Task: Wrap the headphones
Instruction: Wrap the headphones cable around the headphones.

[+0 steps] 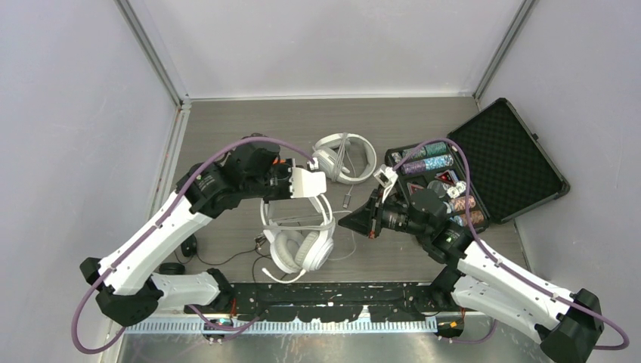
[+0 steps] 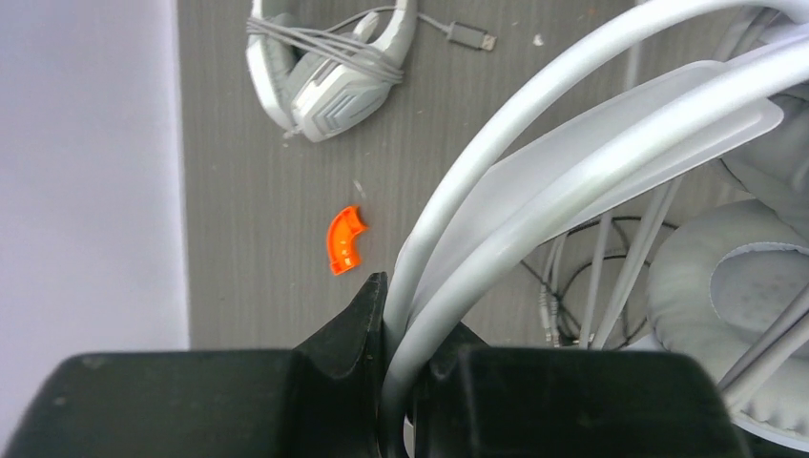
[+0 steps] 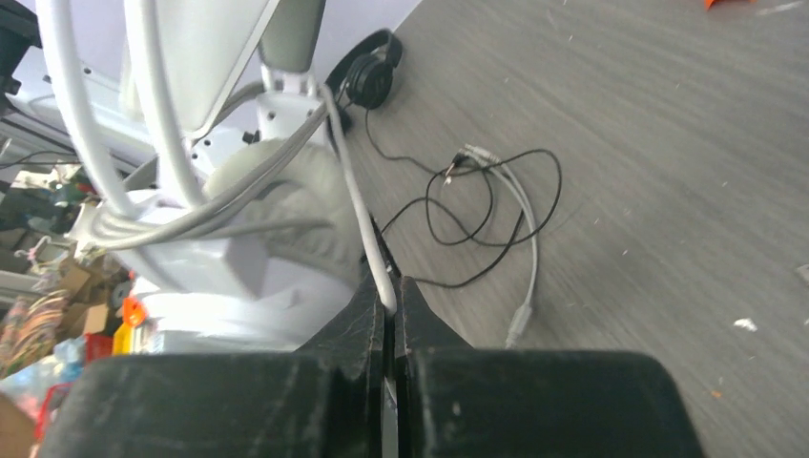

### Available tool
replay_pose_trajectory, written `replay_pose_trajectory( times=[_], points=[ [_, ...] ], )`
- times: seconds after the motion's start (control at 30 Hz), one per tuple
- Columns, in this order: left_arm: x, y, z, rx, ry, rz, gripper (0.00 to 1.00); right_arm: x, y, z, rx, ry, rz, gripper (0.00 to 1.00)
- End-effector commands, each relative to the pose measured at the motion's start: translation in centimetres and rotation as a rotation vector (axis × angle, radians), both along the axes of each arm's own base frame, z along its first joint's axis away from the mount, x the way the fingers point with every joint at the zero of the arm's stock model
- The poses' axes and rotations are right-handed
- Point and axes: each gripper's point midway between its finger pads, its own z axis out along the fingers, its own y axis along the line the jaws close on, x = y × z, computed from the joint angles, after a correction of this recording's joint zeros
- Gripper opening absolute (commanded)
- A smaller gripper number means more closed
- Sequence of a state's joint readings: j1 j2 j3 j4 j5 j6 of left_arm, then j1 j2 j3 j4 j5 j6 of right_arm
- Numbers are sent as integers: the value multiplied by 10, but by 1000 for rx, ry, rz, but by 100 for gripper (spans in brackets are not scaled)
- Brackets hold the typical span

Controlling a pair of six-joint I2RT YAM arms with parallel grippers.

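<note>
At the middle of the table, the left gripper is clamping the headband of a white headset, while the right gripper is pinching its thin white cord; another white headset is lying farther back.

No legible text, label or number visible.

Overhead view down onto table, wrist views close-up, all sharing the headphones
</note>
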State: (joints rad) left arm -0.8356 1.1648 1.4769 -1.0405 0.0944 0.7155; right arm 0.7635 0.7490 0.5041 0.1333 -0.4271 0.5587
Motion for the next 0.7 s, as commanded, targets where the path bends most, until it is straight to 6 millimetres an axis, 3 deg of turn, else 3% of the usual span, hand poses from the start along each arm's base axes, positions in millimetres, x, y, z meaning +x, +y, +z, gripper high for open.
replay_pose_trajectory(
  times=[0.0, 0.2, 0.53, 0.67],
  points=[
    [24, 22, 4, 125, -149, 46, 0, -7, 3, 26, 19, 49, 44, 1],
    [39, 30, -4, 201, -210, 74, 0, -14, 5, 41, 36, 74, 80, 1],
    [45, 29, -14, 206, -263, 66, 0, -17, 11, 62, 103, 117, 106, 1],
    [53, 32, -15, 215, -274, 124, 0, -21, 17, 73, 165, 157, 143, 5]
  ],
)
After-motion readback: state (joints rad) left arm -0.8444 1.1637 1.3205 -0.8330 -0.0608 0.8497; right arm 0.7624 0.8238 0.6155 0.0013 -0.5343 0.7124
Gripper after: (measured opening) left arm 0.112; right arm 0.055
